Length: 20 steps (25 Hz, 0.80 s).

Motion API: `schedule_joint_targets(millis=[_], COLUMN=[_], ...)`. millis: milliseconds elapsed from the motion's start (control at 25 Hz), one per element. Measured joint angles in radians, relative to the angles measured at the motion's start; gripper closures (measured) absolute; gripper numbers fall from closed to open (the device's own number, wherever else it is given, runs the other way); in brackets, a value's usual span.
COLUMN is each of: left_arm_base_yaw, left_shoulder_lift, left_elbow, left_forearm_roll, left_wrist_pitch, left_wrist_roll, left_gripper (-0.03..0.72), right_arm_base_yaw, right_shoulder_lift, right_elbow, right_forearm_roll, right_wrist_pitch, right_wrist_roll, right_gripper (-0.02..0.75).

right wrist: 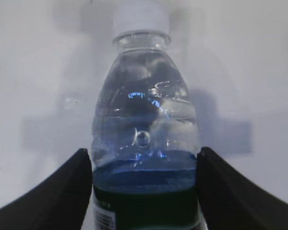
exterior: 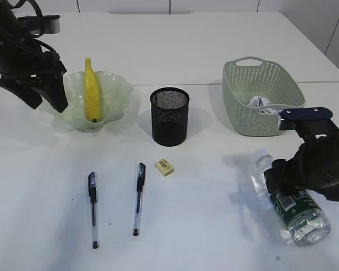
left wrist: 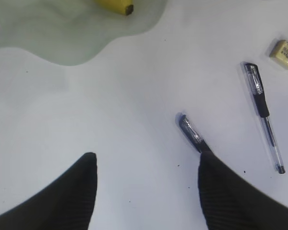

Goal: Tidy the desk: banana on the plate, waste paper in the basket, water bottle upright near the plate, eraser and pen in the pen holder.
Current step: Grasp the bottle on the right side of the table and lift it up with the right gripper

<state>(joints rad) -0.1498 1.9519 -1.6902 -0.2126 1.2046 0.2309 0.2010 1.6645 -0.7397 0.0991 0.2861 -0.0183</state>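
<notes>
right gripper [right wrist: 144, 191] straddles the lying clear ribbed water bottle [exterior: 291, 206] (contact unclear), right of the black mesh pen holder [exterior: 169, 116]; left gripper [left wrist: 146, 191] — wide open, empty.

left pen [left wrist: 191, 134] half behind pincer finger, water bottle [right wrist: 146, 143] base cut off

Looks like a lab-style robot test setup staged as an office: a big plain white desk [exterior: 214, 51] against white wall panels, with a black metal mesh pen holder [exterior: 169, 116] and two clear ballpoint pens [exterior: 138, 197] laid out.
</notes>
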Motion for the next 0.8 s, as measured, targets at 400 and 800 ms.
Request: schedule_joint_targets(millis=[400,800], left_arm_base_yaw=[0.0,0.0], left_shoulder_lift=[0.0,0.0], left_elbow=[0.0,0.0], left_forearm_roll=[-0.002,-0.015], left_wrist_pitch=[0.01,0.015], left_wrist_roll=[0.0,0.0], left_gripper=[0.223,0.223], right_arm_base_yaw=[0.0,0.0], right_shoulder_lift=[0.005,0.008], right_elbow=[-0.154,-0.221], right_forearm_roll=[-0.019,-0.061], right_wrist_pitch=[0.227,0.335], right_wrist_roll=[0.005,0.005], right_gripper=[0.241,0.241])
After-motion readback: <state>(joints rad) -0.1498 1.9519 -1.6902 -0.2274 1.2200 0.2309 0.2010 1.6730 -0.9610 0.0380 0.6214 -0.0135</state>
